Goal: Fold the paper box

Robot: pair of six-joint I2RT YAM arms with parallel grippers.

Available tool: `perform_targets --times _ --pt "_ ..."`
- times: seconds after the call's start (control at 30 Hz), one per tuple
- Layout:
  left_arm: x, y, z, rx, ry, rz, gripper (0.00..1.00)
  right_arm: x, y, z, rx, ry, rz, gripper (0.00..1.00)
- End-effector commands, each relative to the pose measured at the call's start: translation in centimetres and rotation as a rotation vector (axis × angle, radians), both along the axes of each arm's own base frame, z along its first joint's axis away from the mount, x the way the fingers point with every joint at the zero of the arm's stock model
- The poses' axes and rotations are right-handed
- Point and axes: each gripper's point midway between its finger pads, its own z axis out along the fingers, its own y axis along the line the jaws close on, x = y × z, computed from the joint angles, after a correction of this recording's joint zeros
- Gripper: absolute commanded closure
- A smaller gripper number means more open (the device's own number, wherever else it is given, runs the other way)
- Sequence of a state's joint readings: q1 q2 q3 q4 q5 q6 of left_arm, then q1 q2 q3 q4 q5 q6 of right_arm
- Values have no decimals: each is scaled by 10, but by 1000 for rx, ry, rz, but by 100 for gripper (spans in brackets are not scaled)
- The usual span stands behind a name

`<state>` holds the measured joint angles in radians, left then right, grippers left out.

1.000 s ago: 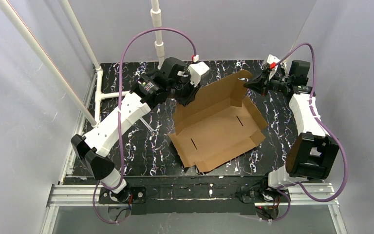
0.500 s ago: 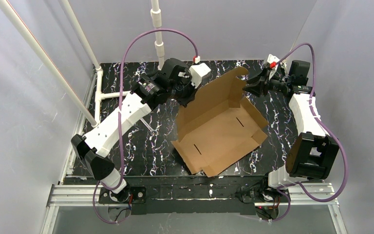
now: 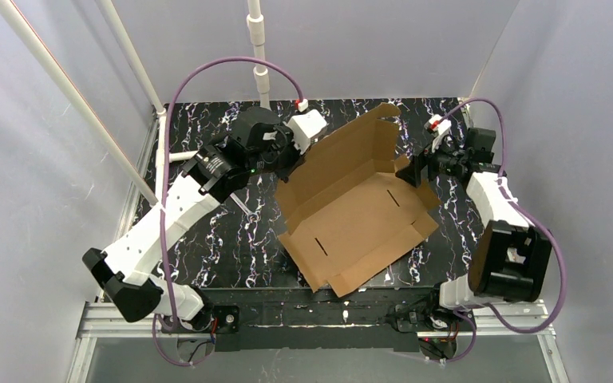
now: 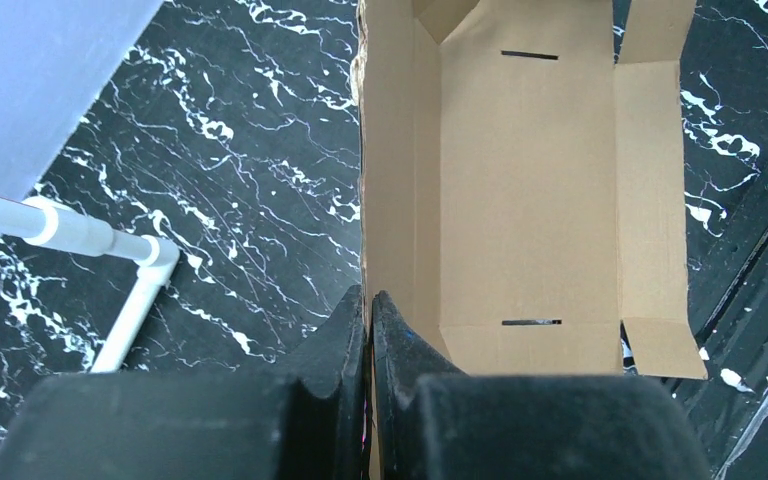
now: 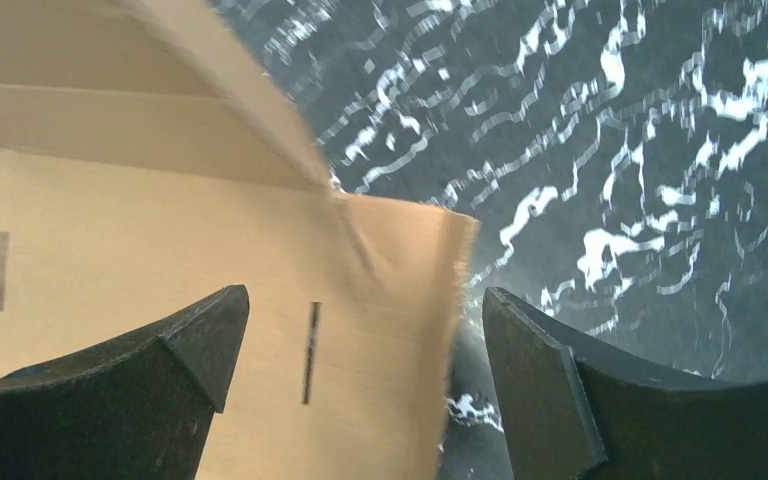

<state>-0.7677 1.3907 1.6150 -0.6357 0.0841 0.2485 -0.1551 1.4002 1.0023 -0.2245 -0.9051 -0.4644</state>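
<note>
From above, the paper box [image 3: 359, 215] lies in the middle of the tabletop [image 3: 207, 231], a bit toward the right edge. Its long far side stands up like a wall. The left end effector [image 3: 286, 162] is at the left end of that wall. The right end effector [image 3: 413, 170] is at the right end.

In the left wrist view, the left end effector's fingers [image 4: 345, 330] are pressed together, pinching the wall's edge. I think this holds the wall up.

In the right wrist view, the right end effector's fingers [image 5: 195, 345] are spread wide. A side flap sits between them, not squeezed. It looks ready to grab or push that flap.
</note>
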Motion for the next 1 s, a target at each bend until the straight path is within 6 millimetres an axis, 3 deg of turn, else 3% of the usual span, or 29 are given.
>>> perform_targets --times 0.0,0.13,0.37,0.53,0.63,0.73,0.97 --pt "-6 3 28 -45 -101 -47 100 27 -25 -26 -85 28 -117 5" --pt "-7 7 33 -44 -116 -39 100 31 -28 -35 -100 38 -121 10" --pt "-3 14 37 -23 -134 -7 100 16 -24 -41 -104 41 -81 25" --pt "-3 17 47 -31 -155 2 100 14 -23 -48 -103 74 -64 45" --pt "-3 19 53 -32 -173 6 100 15 -24 -50 -109 78 -64 68" --pt "0 21 64 -34 -202 13 100 19 -21 -38 -77 52 -67 97" --pt "6 19 111 -72 -314 4 100 45 -8 25 88 -186 -94 99"
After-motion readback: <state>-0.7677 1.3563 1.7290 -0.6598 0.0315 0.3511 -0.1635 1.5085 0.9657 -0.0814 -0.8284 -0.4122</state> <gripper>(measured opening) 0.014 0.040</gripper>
